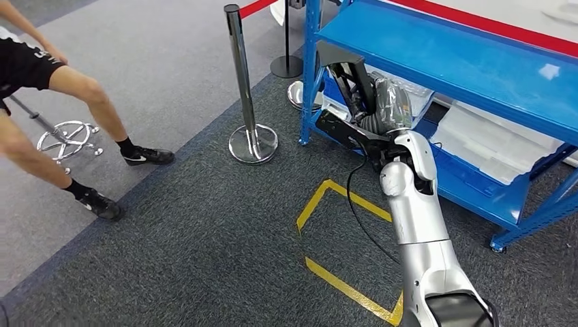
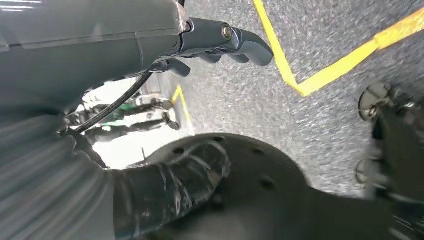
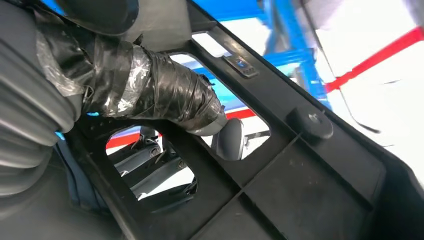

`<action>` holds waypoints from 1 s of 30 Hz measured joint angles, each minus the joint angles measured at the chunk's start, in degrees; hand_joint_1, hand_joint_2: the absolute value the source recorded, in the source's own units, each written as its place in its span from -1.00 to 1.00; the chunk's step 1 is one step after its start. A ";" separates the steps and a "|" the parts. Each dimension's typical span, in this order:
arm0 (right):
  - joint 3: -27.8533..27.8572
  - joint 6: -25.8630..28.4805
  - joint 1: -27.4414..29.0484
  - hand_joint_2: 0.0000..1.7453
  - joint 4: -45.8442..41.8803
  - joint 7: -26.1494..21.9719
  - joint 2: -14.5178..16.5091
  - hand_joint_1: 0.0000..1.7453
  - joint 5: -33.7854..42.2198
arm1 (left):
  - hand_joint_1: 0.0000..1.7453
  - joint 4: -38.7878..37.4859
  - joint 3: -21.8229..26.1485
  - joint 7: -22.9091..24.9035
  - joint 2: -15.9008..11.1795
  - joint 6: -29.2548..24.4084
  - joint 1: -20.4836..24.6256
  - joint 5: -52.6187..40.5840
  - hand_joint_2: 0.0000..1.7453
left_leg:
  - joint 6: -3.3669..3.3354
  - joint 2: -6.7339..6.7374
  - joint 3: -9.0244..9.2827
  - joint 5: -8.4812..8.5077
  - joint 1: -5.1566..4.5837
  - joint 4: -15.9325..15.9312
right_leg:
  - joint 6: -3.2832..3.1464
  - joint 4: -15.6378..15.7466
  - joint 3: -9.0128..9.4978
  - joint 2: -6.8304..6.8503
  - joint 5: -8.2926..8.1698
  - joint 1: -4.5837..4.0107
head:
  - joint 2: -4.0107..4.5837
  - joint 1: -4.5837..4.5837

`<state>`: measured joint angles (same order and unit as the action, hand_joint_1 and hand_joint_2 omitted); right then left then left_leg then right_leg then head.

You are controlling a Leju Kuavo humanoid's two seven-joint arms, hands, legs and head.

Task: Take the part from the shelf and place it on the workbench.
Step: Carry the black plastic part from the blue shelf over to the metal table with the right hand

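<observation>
- Right hand, wrist view: thumb wrapped in black tape lies across the face of a black plastic part; darker fingers show through a cut-out on the far side. Thumb on one face, fingers behind: the hand pinches the panel through its opening, likely because a thin ribbed panel offers no other purchase.
- Part: flat, ribbed, with rectangular openings, a round boss and a small switch-like inset. It is in the right hand, not resting on the shelf.
- Head view: right arm reaches forward, right hand raised, the part sticking out beside and up from it, at the shelf's front edge. A black cable droops from the wrist toward the floor.
- Left hand, wrist view: dark fingers curled in, nothing seen between them; closed on nothing, as far as this shows. The arm hangs over grey carpet with yellow tape, idle; one hand seems enough for the part.
- Just beyond the right hand: blue shelf, with clear plastic trays on its lower level.
- On the floor beneath the arm: yellow tape outline, probably a standing mark.
- Further, well to the left of the hand: chrome stanchion with red belt; a person on a stool, legs spread.
- Judgement: pick seems done; the carry to the surface remains. No workbench seen.
</observation>
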<state>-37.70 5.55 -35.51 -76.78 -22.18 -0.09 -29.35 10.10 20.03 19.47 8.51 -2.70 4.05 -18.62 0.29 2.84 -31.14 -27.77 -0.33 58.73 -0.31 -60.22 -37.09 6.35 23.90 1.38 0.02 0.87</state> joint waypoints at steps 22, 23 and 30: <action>-1.16 0.35 -1.49 1.00 3.97 0.60 1.61 1.00 0.82 | -1.00 -0.02 0.84 1.94 2.56 -4.14 0.06 0.37 1.00 | 0.87 -3.81 -13.36 -0.24 0.59 11.56 | -1.05 -1.17 2.64 -5.76 4.15 0.33 | 0.00 -0.15; -1.15 0.43 -1.54 1.00 4.08 0.59 1.57 1.00 0.86 | -1.00 -0.02 1.05 1.44 2.65 -4.50 0.07 0.73 1.00 | 0.98 -3.42 -14.09 -1.79 0.67 15.04 | -1.11 -1.18 2.13 -5.01 3.76 0.12 | 0.00 -0.16; -1.14 0.62 -1.99 1.00 4.52 0.33 1.47 1.00 0.93 | -1.00 -0.02 2.26 0.67 2.86 -4.94 0.18 1.55 1.00 | -2.05 0.68 -1.41 0.02 -1.06 1.12 | -0.70 -0.80 0.44 -0.17 1.78 -0.62 | 0.00 -0.16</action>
<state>-38.84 6.17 -37.50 -72.26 -21.86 1.38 -28.41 10.08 22.28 20.14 11.37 -7.64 4.22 -17.07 -1.76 3.52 -32.55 -27.75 -1.39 59.85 -1.01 -61.03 -36.65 6.18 25.67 0.76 0.02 0.71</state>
